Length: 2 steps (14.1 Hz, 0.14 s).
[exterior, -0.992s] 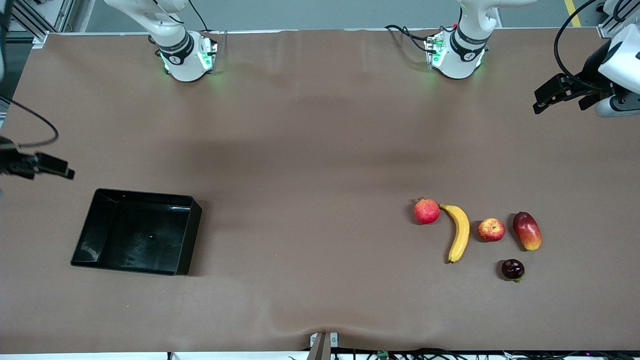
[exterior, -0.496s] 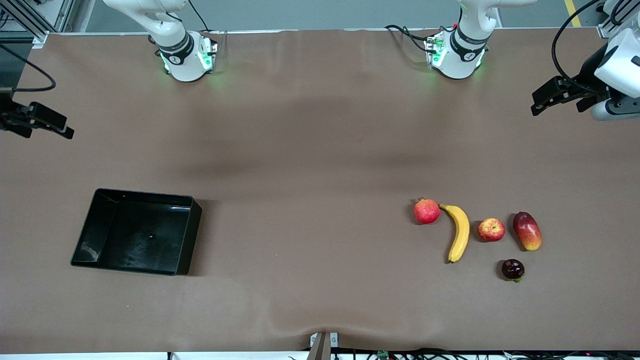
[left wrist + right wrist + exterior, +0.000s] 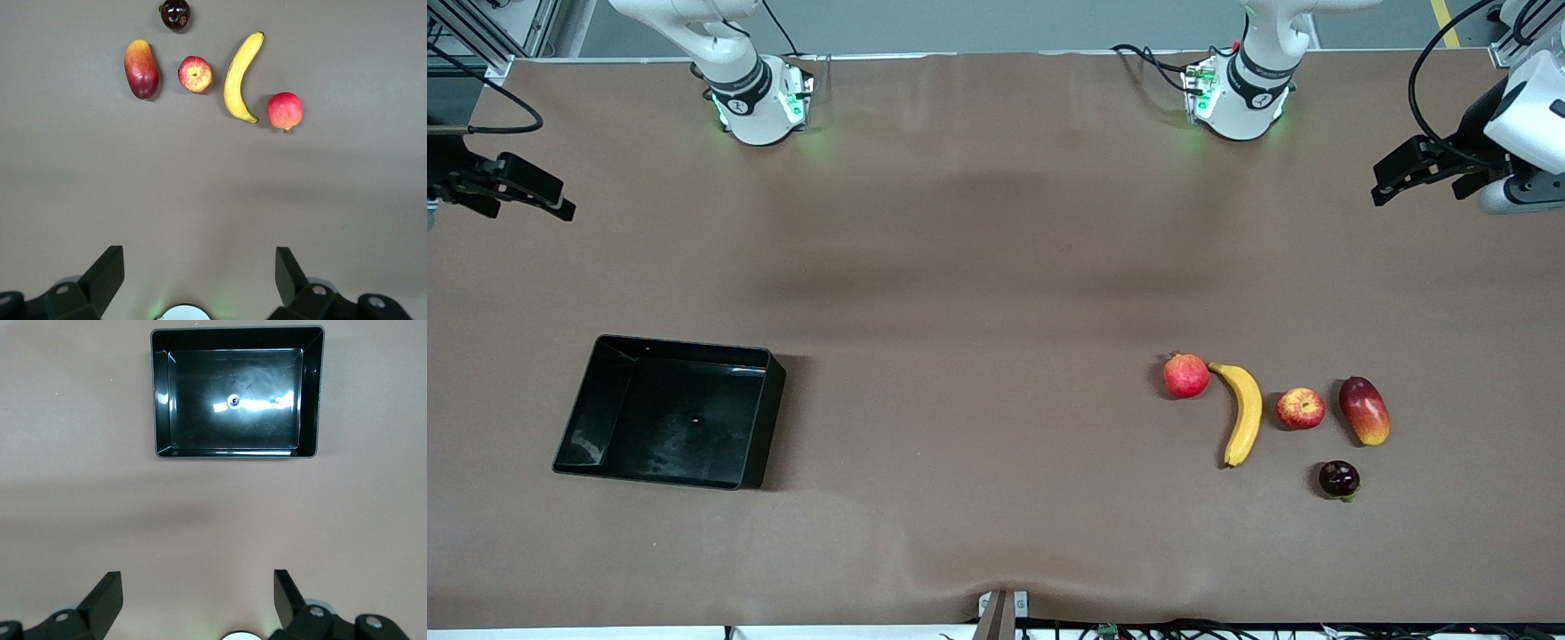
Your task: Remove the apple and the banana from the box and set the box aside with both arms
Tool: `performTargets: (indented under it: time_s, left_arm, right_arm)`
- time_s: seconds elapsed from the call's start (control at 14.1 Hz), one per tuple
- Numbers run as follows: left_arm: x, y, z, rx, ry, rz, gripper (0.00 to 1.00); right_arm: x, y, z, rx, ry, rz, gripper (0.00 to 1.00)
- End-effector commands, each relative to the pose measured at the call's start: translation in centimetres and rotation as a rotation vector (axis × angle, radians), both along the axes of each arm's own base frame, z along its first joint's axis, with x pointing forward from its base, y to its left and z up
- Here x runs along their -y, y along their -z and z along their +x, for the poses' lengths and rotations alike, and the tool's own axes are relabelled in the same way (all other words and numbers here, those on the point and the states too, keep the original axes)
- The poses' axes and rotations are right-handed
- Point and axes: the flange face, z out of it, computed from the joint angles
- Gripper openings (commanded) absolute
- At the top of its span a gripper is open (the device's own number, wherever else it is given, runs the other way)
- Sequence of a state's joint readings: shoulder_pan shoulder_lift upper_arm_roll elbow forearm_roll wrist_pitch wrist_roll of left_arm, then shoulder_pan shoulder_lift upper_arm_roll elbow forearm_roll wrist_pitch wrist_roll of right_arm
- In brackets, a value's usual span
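The yellow banana [image 3: 1244, 412] and the small red apple [image 3: 1300, 409] lie on the brown table toward the left arm's end; both also show in the left wrist view, banana [image 3: 239, 77] and apple [image 3: 195, 73]. The empty black box [image 3: 669, 412] sits toward the right arm's end and shows in the right wrist view [image 3: 235, 390]. My left gripper [image 3: 1383, 186] is open and empty, up over the table's end. My right gripper [image 3: 560, 206] is open and empty, up over the other end.
A red pomegranate [image 3: 1185, 375] lies beside the banana, a red-yellow mango [image 3: 1364, 410] beside the apple, and a dark round fruit [image 3: 1339, 479] nearer the camera. Both arm bases [image 3: 758, 98] stand at the table's back edge.
My right gripper has moved away from the box toward the arm bases' side of the table. The left gripper has shifted only slightly. The fruits and box have not moved.
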State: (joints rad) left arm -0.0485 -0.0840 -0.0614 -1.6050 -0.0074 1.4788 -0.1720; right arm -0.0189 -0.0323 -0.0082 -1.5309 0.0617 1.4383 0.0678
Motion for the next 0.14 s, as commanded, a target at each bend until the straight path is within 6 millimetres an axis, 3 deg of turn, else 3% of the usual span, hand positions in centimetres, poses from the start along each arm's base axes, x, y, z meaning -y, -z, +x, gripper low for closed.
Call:
performTargets:
  time_s: [0.0,0.07]
  left_arm:
    - [0.08,-0.35,0.16,-0.002,0.024,0.015,1.00]
    - [0.00,-0.35,0.17,-0.002,0.024,0.015,1.00]
  right_arm:
    - [0.20,-0.18,-0.88,0.000,0.001,-0.007,1.00]
    - [0.20,-0.11,-0.88,0.000,-0.013,-0.007,1.00]
